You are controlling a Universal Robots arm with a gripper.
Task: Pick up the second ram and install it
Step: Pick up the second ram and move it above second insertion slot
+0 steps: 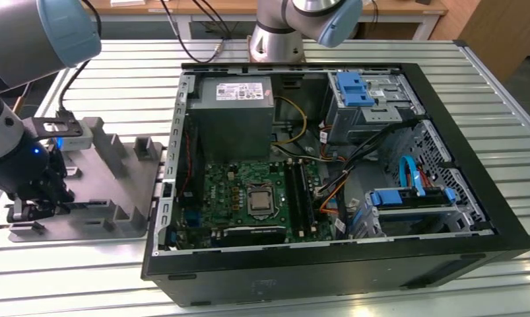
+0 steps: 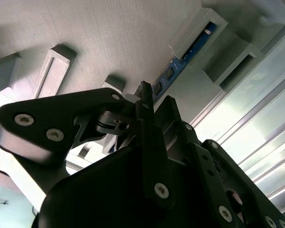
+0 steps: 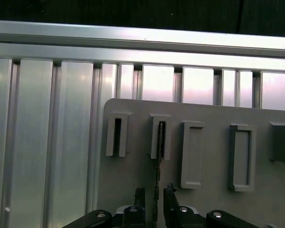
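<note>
First wrist view looks along the second ram, a slim, flat, dark memory stick. It stands on its long edge on the grey plastic fixture tray, with its far end seated in one of the tray's raised rectangular slots. Its near end runs back between the fingers. In the second wrist view its face looks bluish, with dark chips.

The stick is probably very light and stiff but brittle. Its chips are bare, so it likely calls for a gentle squeeze on the two flat faces near the middle of its length, clear of the contact edge.

The black gripper straddles the stick. Its fingers are only narrowly parted, and a sliver of tray shows between each finger and the stick. By that they look released rather than clamped, and no contact with the stick can be made out.

The tray lies on the ribbed aluminium surface. In the exterior view the gripper sits low over the part of the tray nearest the exterior view's left. The open black computer case, with its green motherboard, stands just beside the tray on the exterior view's right.
</note>
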